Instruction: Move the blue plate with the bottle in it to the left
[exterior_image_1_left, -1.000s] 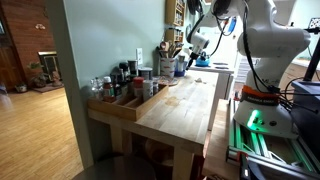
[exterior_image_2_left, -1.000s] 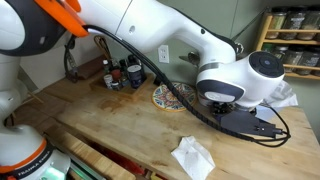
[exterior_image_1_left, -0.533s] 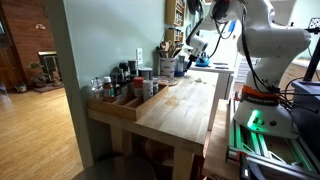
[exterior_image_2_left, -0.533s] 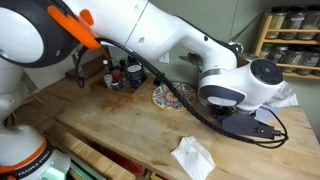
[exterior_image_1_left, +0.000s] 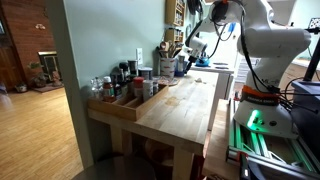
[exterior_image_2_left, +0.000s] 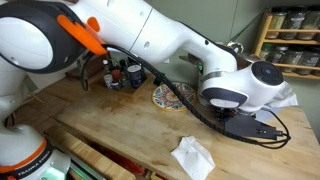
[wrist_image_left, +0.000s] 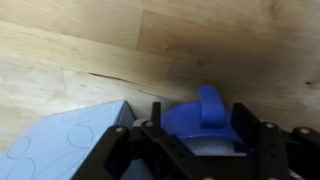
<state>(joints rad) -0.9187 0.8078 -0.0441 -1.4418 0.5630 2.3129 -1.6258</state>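
In the wrist view my gripper (wrist_image_left: 197, 140) is open, with one dark finger on each side of a round deep-blue item (wrist_image_left: 205, 120). That item has an arched blue handle and a pale grey top, so it looks like a container. The fingers do not clamp it. In an exterior view the gripper (exterior_image_1_left: 190, 50) hangs low over the far end of the wooden table (exterior_image_1_left: 185, 105). I cannot make out the blue plate or the pale bottle in any view. My arm (exterior_image_2_left: 200, 50) covers much of the table's back.
A pale blue box (wrist_image_left: 60, 145) lies beside the gripper. A wooden tray of bottles and jars (exterior_image_1_left: 125, 88) stands at the table's near end. A patterned round plate (exterior_image_2_left: 172, 96), small jars (exterior_image_2_left: 120, 75) and crumpled white paper (exterior_image_2_left: 192, 156) lie on the table. Shelves (exterior_image_2_left: 290, 40) stand behind.
In an exterior view the arm's wrist has shifted slightly down; the objects on the table have not moved.
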